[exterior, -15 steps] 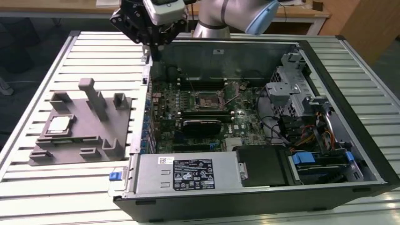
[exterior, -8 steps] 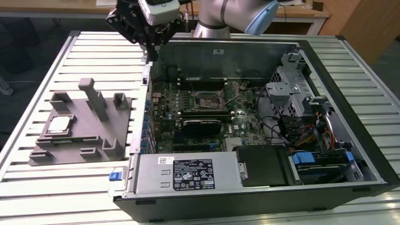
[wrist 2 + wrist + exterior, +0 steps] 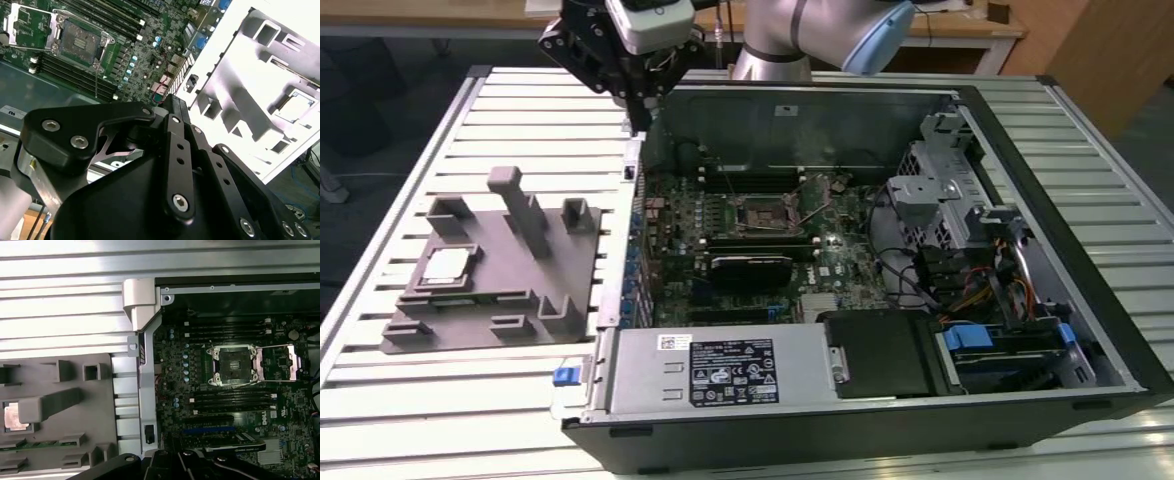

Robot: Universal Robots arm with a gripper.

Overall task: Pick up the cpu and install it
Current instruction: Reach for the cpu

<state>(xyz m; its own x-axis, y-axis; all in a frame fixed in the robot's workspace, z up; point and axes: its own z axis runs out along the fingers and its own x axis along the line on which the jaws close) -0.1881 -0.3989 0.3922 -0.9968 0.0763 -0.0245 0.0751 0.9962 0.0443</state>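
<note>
— The cpu (image 3: 447, 265): where does it lie, and where is the hand?
— The hand (image 3: 640, 118) hangs above a back corner of the computer case (image 3: 854, 432), over the case wall on the exterior view's left. It is together, and the cpu is not in it. The cpu lies flat in a pocket of the grey fixture block (image 3: 494, 290) on the tabletop (image 3: 400, 400), beside the case and well apart from the hand
— And the socket (image 3: 763, 213)?
— On the motherboard (image 3: 680, 215) inside the case. In the first wrist view its frame is swung open and nothing sits in it
— What could go wrong from here?
— Three things, I judge. The block's upright posts (image 3: 520, 205) stand near the pocket, so a descent off line could strike them. A grip off centre could tilt the thin chip or let it drop. And the case wall lies between block and socket, so a low carry could catch it, while a chip set down skewed could harm the socket's contacts
</note>
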